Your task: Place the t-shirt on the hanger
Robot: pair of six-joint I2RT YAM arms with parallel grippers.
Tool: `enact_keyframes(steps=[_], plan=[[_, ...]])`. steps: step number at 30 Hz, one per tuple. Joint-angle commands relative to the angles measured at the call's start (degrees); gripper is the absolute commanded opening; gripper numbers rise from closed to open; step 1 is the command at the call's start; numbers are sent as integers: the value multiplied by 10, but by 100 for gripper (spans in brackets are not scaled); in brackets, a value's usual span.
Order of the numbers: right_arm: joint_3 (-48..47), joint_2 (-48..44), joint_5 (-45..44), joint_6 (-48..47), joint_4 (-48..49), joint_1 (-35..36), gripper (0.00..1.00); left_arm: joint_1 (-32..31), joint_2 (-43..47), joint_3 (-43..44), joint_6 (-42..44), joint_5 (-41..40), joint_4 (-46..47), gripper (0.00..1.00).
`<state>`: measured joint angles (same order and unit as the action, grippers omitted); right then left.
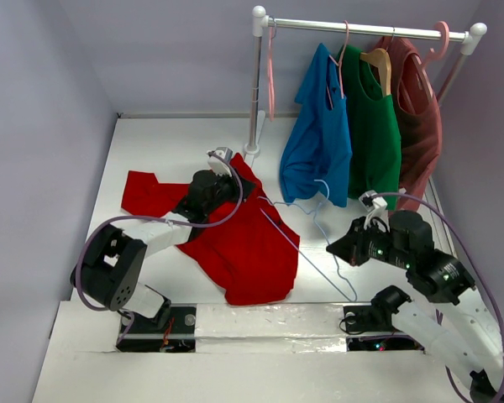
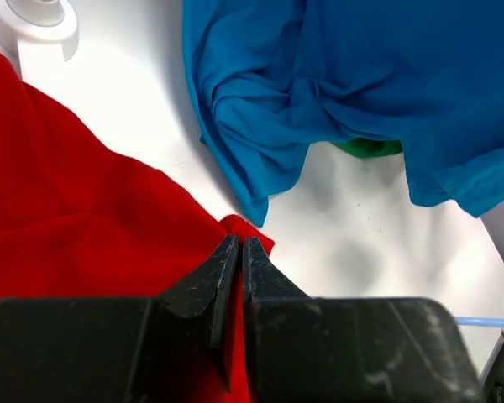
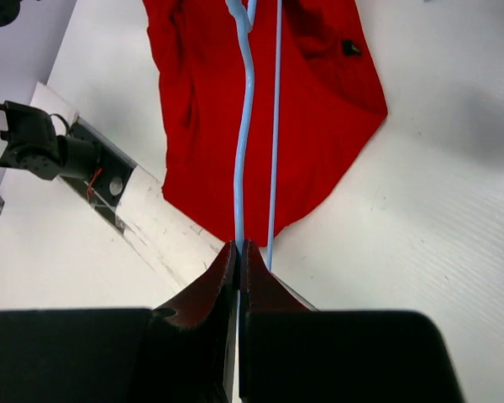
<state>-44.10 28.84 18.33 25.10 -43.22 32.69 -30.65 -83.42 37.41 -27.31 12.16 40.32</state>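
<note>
The bright red t-shirt (image 1: 248, 248) lies crumpled on the white table, left of centre. My left gripper (image 1: 239, 186) is at the shirt's far edge and is shut on a fold of the red fabric (image 2: 67, 218); its jaws (image 2: 241, 243) are pressed together with cloth between them. The thin light-blue hanger (image 1: 307, 251) stretches from the shirt's upper part toward the near right. My right gripper (image 1: 338, 249) is shut on one wire of the hanger (image 3: 240, 151), whose far end lies over the red shirt (image 3: 202, 109). The right jaws (image 3: 238, 248) are closed on that wire.
A white clothes rack (image 1: 256, 84) stands at the back, its foot (image 2: 34, 17) next to the shirt. A blue shirt (image 1: 319, 143), a green shirt (image 1: 374, 134) and a dark maroon shirt (image 1: 420, 109) hang on it, low over the table. The blue shirt's hem (image 2: 361, 75) lies just ahead of my left gripper.
</note>
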Motion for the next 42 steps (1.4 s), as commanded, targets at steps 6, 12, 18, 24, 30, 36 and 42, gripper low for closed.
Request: enact_keyframes(steps=[6, 12, 18, 24, 30, 36, 42], plan=[[-1, -1, 16, 9, 19, 3, 0, 2, 11, 24, -3, 3, 18, 0], [56, 40, 31, 42, 151, 15, 0, -5, 40, 7, -8, 15, 19, 0], [76, 51, -78, 72, 271, 71, 0, -15, 85, -8, -20, -16, -15, 0], [96, 89, -239, 87, 355, 172, 0, -27, 134, -20, -37, -48, -45, 0], [119, 133, -448, 117, 448, 287, 0, -39, 194, -36, -53, -90, -70, 0], [145, 200, -559, 132, 579, 331, 0, -69, 252, -37, -64, -153, -108, 0], [112, 311, -640, 109, 708, 339, 0, -79, 310, -49, -81, -170, -132, 0]])
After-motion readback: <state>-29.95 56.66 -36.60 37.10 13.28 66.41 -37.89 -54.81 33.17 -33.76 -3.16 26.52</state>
